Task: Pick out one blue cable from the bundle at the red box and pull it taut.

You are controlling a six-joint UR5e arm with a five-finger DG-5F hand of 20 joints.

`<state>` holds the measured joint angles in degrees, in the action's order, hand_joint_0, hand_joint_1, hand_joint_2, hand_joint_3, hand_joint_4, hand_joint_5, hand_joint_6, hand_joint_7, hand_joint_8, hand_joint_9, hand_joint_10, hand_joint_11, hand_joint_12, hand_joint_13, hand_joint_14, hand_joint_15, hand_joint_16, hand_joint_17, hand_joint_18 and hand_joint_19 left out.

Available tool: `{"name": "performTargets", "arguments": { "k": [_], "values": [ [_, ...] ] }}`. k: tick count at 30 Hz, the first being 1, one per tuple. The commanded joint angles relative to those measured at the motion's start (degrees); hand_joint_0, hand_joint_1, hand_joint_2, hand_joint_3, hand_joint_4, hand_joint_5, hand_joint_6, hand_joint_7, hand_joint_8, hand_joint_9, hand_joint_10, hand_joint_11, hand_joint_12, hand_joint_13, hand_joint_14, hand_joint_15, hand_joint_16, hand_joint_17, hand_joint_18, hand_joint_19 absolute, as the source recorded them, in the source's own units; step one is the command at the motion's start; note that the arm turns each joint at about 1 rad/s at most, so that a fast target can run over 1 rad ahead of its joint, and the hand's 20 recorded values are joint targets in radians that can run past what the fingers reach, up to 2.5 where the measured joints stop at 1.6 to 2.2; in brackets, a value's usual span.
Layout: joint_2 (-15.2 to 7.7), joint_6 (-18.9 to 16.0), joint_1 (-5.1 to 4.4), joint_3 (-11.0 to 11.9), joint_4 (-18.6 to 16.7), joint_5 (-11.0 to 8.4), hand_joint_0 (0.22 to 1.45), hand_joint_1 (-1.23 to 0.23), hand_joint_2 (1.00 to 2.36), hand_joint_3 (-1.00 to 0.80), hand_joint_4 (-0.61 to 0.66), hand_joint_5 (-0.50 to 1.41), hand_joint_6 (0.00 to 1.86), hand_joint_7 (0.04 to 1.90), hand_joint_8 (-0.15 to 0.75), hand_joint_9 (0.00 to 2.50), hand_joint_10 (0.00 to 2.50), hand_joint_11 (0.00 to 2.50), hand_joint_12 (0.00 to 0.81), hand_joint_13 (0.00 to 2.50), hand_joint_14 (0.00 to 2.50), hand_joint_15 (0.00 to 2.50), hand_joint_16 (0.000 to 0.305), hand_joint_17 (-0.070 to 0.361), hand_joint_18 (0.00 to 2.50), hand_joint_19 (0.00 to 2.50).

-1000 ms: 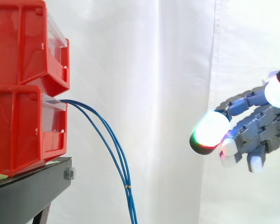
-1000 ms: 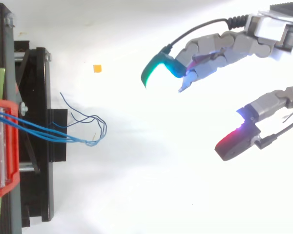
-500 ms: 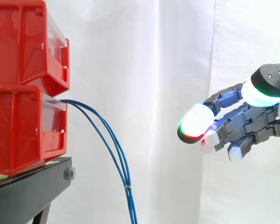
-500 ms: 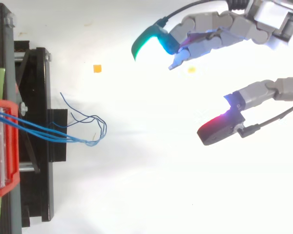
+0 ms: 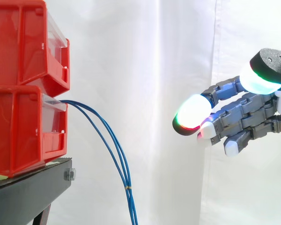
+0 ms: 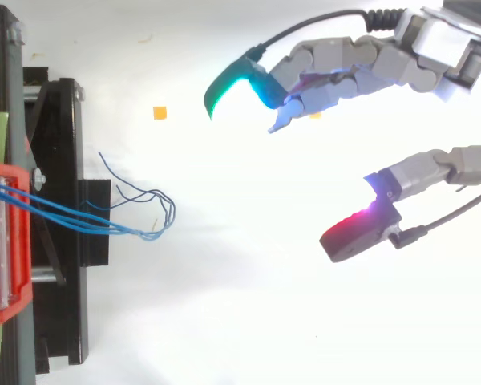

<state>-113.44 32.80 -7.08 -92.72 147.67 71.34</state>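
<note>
1. Brought the robot hand (image 5: 243,123) closer to the blue cables (image 5: 107,140) over the last second and lifted it slightly. From above, carried the green-lit fingertips (image 6: 232,80) and the red-lit thumb pad (image 6: 349,239) forward together.
2. Holding nothing: spread wide, with the fingers relaxed and only gently bent and the thumb kept well apart from them.
3. Well ahead of the fingertips and nowhere near touching: the blue cables, leaving the front of the lower red box (image 5: 18,131) beyond them. Drooping in a slack curve below fingertip level and bound by a small tie (image 5: 128,187) low down. From above, fanning into loose ends past the black stand (image 6: 60,200).
4. Judged as approach only: no strand singled out, none touched, nothing taut yet. Probably calls for more travel forward and downward before closing thumb and fingers on a single strand.
5. No writing legible anywhere. On the front of the red box facing the robot hand, a clear label strip (image 5: 54,105), apparently blank. Ahead of the green fingertips, a small orange scrap (image 6: 159,113), also unmarked.
</note>
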Motion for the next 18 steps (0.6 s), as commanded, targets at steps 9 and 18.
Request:
{"name": "performTargets", "arguments": {
  "k": [9,18],
  "values": [
    [-6.36,-5.64,-0.39,1.23,-4.32,0.29,0.50,-0.61,1.00,-0.48,0.25,-0.19,0.50,0.67,0.267,0.68,0.01,0.22,0.353,0.60,0.01,0.22,0.049,0.111,0.56,0.56],
    [-7.15,-6.16,-0.57,2.02,-6.17,0.73,0.49,-0.60,1.00,-0.48,0.25,-0.19,0.50,0.66,0.269,0.68,0.01,0.22,0.356,0.61,0.01,0.23,0.050,0.113,0.57,0.57]
  ]
}}
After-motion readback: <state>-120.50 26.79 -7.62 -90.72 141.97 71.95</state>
